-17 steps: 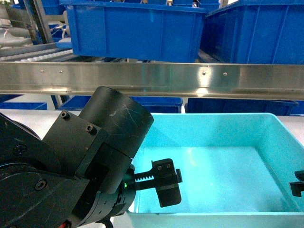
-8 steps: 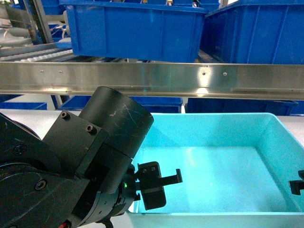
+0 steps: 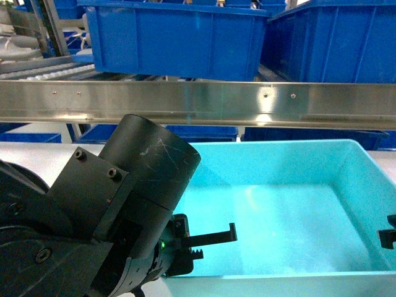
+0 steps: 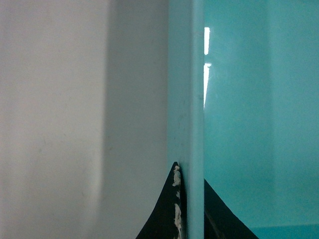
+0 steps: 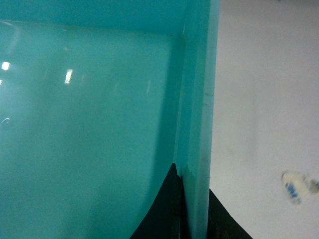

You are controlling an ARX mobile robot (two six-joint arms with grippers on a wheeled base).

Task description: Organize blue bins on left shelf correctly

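Two tools clamp the turquoise bin by its side walls

Both arms grip one blue bin [image 3: 291, 210], a shallow turquoise tub sitting on the pale desk [image 3: 37, 158] just in front of the shelf's broad steel rail [image 3: 198, 102]. The left tool [image 4: 192, 209] straddles the bin's left wall, one dark finger [image 4: 164, 219] outside and the other inside, closed onto the thin rim. The right tool [image 5: 192, 209] does the same on the right wall, its fingers pressed against both faces of the plastic. In the head view the left arm's black housing [image 3: 124, 204] fills the lower left, with a toothed rack of the tool showing inside the bin; only a small piece of the right tool shows at the right edge. Royal-blue crates [image 3: 173, 37] stand on the tier above the rail, and more sit below it behind the bin.
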